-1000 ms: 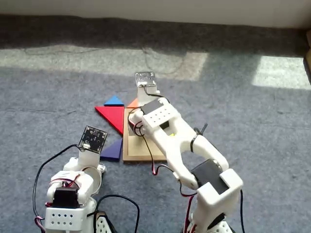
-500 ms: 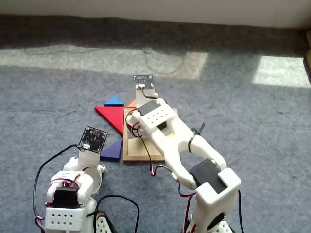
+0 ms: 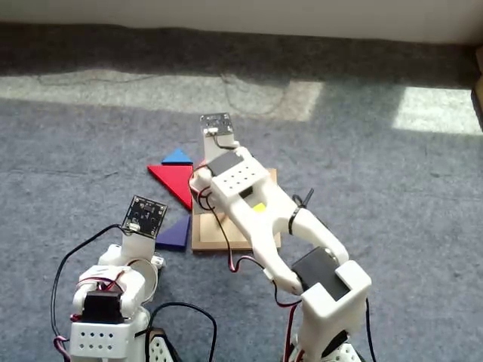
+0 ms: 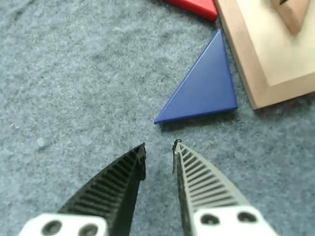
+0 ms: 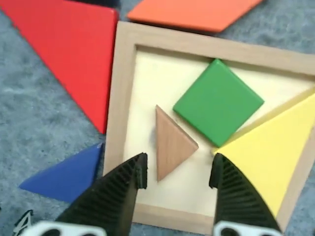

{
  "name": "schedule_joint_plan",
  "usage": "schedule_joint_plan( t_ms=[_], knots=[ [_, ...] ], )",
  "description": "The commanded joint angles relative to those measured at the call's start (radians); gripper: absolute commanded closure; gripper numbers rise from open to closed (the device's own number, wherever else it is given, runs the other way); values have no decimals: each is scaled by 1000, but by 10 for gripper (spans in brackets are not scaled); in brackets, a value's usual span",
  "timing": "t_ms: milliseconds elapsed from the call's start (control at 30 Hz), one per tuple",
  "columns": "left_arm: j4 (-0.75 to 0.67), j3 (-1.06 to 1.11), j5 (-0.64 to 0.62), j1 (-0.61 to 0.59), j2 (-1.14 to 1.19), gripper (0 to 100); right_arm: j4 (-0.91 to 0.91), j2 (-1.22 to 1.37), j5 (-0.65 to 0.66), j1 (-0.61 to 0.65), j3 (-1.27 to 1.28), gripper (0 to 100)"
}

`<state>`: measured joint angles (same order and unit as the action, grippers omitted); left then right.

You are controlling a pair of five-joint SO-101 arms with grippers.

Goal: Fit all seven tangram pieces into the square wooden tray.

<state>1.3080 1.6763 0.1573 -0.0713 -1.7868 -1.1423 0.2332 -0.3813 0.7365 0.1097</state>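
Note:
The square wooden tray [image 5: 120, 98] holds a green square [image 5: 218, 102], a yellow triangle [image 5: 266, 152] and a small wooden triangle [image 5: 170, 142]. My right gripper [image 5: 179, 162] hangs open just above the wooden triangle, one finger on either side of it. Outside the tray lie an orange parallelogram [image 5: 192, 12], a large red triangle [image 3: 173, 183], a small light blue triangle [image 3: 177, 157] and a dark blue triangle [image 4: 204, 88]. My left gripper [image 4: 159, 147] is low over the carpet, a short way from the dark blue triangle, its fingers slightly open and holding nothing.
Everything lies on grey carpet. The right arm [image 3: 234, 177] stretches over the tray [image 3: 207, 240] in the high view and covers most of it. The left arm [image 3: 113, 290] sits folded at the near left. Open carpet spreads to the right and beyond the pieces.
The right arm's wrist has swung left and a little farther out over the tray, covering the orange piece in the high view. The left arm has not moved.

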Motion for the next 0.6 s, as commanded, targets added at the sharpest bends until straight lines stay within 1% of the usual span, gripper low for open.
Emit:
schedule_joint_plan(
  t_ms=[0, 100, 200, 433, 567],
  knots=[
    [5, 19, 3, -10, -16, 880, -153, -25, 2, -10, -170, 796],
    [5, 19, 3, -10, -16, 880, -257, -25, 11, -25, -257, 796],
    [5, 19, 3, -10, -16, 880, -311, -25, 92, -50, -309, 796],
    [5, 19, 3, -10, -16, 880, -275, -22, 261, -81, -318, 796],
    [5, 19, 3, -10, -16, 880, -302, -27, 282, -81, -317, 796]
  ],
)
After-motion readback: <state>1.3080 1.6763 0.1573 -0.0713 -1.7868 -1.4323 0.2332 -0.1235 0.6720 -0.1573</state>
